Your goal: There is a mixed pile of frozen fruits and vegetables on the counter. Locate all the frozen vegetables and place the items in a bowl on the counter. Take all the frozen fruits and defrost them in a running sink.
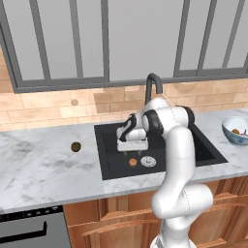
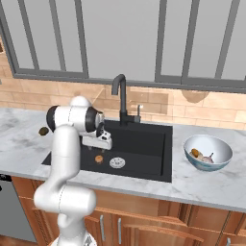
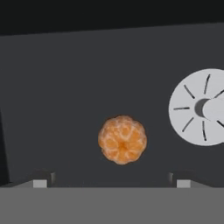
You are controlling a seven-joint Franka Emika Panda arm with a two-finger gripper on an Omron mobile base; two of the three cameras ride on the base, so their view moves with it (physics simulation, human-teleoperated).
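Tan brick backsplash (image 1: 43, 109), grey-framed window (image 1: 97, 43), wooden cabinets (image 2: 144, 216)

Flat, even rendered light; no clear shadows are cast on the counter (image 1: 43, 169). Dim sink (image 3: 65, 78) floor below the claw (image 3: 112, 180). No glare or blur.

No text, label, brand or number can be read anywhere.

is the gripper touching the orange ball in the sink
Apart. In the hand view the orange ball lies on the sink floor, with bare black floor between it and both open fingertips of the gripper.
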